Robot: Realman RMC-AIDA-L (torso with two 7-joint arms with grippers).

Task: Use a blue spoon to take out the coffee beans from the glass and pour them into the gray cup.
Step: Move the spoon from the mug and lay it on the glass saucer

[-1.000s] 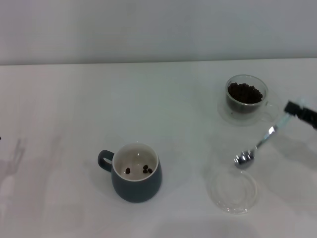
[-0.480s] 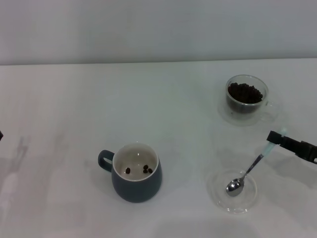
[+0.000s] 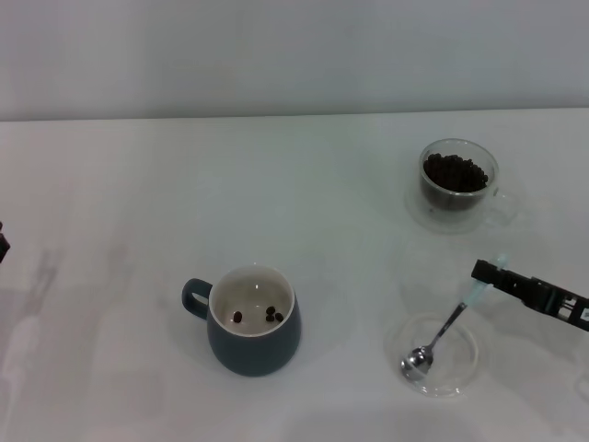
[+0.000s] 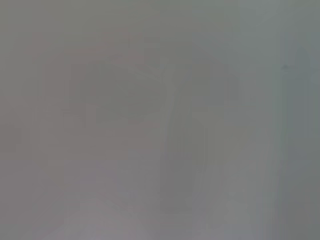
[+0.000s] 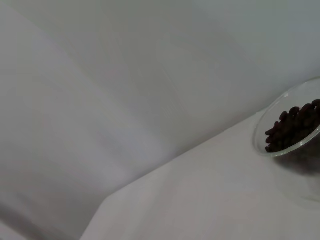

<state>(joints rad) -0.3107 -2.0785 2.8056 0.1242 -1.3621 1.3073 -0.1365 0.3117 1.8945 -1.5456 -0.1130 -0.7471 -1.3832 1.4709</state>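
Bare test bench, likely a laboratory setup.
A plain white table [image 3: 138,184] meets a blank pale wall [image 3: 276,55] along its far edge; nothing domestic surrounds it.

The desk [image 3: 138,184] is plain white. The cup [image 3: 253,343] is dark blue-gray outside and creamy white inside, with a few dark brown beans [image 3: 273,316] in it, and the see-through glass [image 3: 458,184] holds a heap of the same dark beans. The spoon [image 3: 440,333] has a shiny silver bowl and a pale blue handle, the round dish [image 3: 465,366] under it is clear, and the right pincer [image 3: 488,273] is black.
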